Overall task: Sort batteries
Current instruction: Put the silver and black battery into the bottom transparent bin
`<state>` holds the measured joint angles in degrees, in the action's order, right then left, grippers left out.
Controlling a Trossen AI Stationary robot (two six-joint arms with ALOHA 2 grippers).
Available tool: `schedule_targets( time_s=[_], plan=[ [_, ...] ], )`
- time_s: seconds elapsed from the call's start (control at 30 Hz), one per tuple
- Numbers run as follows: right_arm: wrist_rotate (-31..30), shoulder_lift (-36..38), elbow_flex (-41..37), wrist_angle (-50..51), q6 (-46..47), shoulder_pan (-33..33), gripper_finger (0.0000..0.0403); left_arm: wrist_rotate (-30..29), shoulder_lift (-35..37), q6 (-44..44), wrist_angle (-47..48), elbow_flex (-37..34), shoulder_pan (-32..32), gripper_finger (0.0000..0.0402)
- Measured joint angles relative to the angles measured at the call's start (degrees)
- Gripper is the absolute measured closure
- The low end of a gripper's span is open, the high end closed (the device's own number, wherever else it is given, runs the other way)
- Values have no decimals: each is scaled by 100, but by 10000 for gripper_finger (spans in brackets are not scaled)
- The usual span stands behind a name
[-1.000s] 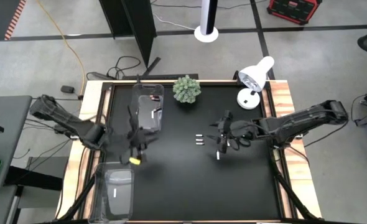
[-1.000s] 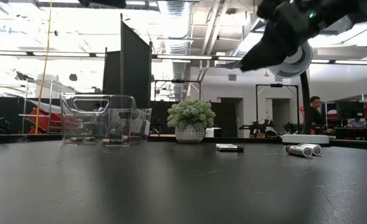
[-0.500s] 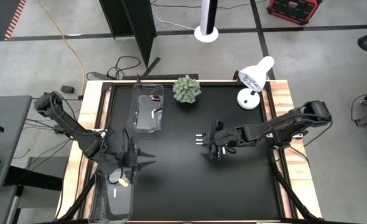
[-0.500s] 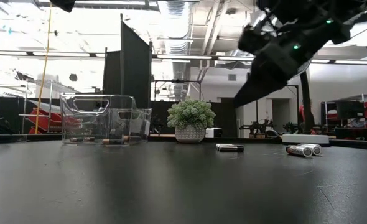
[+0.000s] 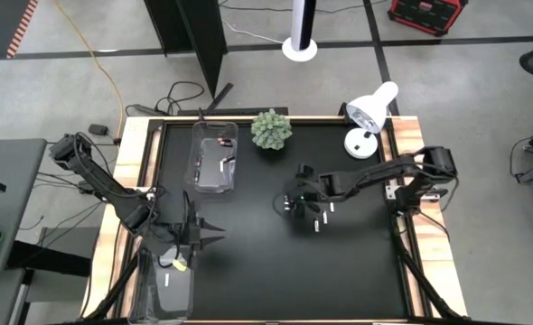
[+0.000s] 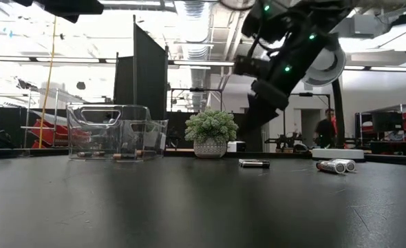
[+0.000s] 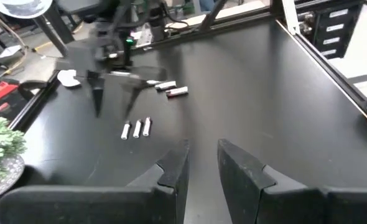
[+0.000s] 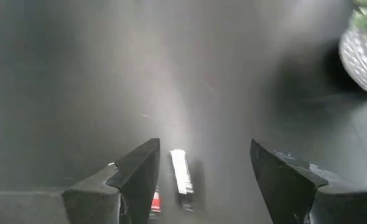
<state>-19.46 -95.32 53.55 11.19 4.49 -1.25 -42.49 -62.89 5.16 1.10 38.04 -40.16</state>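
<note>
Two grippers: we see the right gripper wide open (empty) above batteries; the left gripper, narrowly parted, holds nothing.

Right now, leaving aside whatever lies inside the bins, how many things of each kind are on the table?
Clear plastic bins: 2
Potted plant: 1
Desk lamp: 1
Loose batteries: 6
Total: 10
</note>
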Motion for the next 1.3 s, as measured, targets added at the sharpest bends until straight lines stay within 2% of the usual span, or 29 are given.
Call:
schedule_targets(
  time_s=[0.2, 0.37, 0.83, 1.0, 1.3],
  plan=[
    [16, -159, 126, 445, -7, 268, 133, 15, 0, 5, 160, 0, 0, 324],
    [302, -315, 123, 580, -10, 345, 133, 12, 0, 15, 237, 0, 0, 324],
    [633, -620, 125, 522, -157, 340, 137, 6, -2, 47, 252, 4, 0, 324],
    [689, -806, 146, 444, -154, 364, 168, 4, -2, 51, 267, 4, 0, 324],
    [771, -871, 141, 384, -155, 358, 267, 4, -2, 51, 286, 4, 0, 324]
  ],
)
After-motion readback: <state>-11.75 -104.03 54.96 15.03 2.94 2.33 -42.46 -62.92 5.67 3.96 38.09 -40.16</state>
